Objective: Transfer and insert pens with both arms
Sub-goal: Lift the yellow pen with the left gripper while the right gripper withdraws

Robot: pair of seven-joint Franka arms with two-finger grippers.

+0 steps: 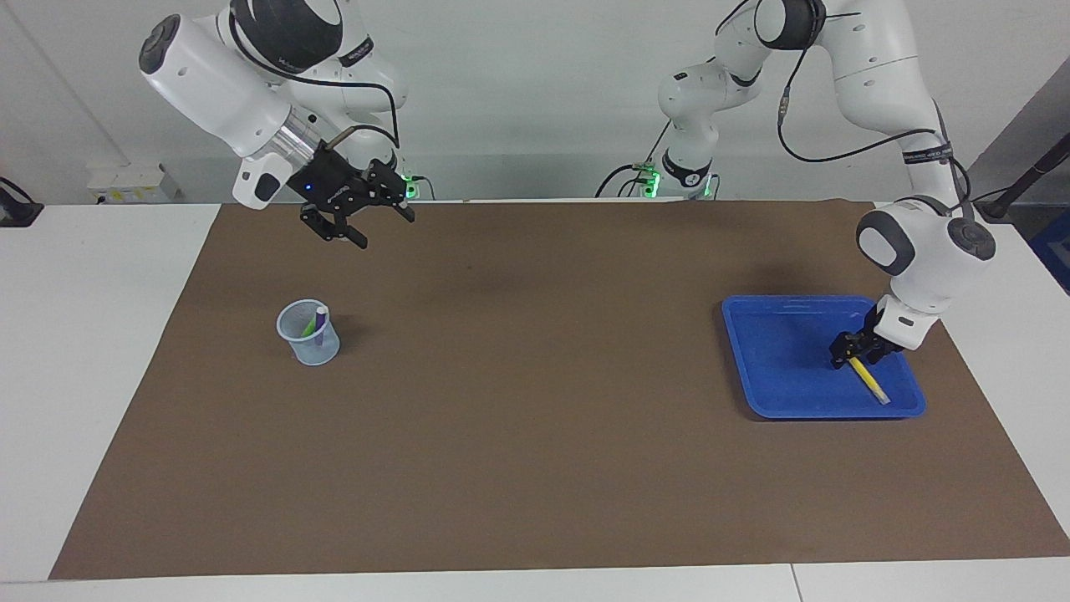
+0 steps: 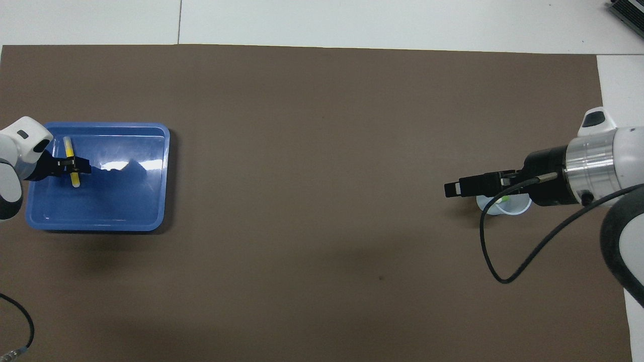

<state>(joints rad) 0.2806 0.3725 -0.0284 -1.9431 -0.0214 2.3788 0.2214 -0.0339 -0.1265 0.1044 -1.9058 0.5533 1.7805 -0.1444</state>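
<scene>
Yellow pen (image 1: 868,381), slim with a pale cap end, lies slanted in the glossy blue tray (image 1: 777,368); left gripper (image 1: 851,352) is closing around its middle. Green and purple pens stand in the translucent cup (image 1: 311,336), partly hidden. Right gripper (image 1: 368,219) hangs open over the brown mat (image 1: 535,468).

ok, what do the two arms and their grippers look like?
Both arms are white and jointed with dark grey joint covers. The right arm has a silver wrist ring, a small green light and a black cable looping to its black right gripper. The left arm carries a black cable and a black band; its left gripper is black too.
</scene>
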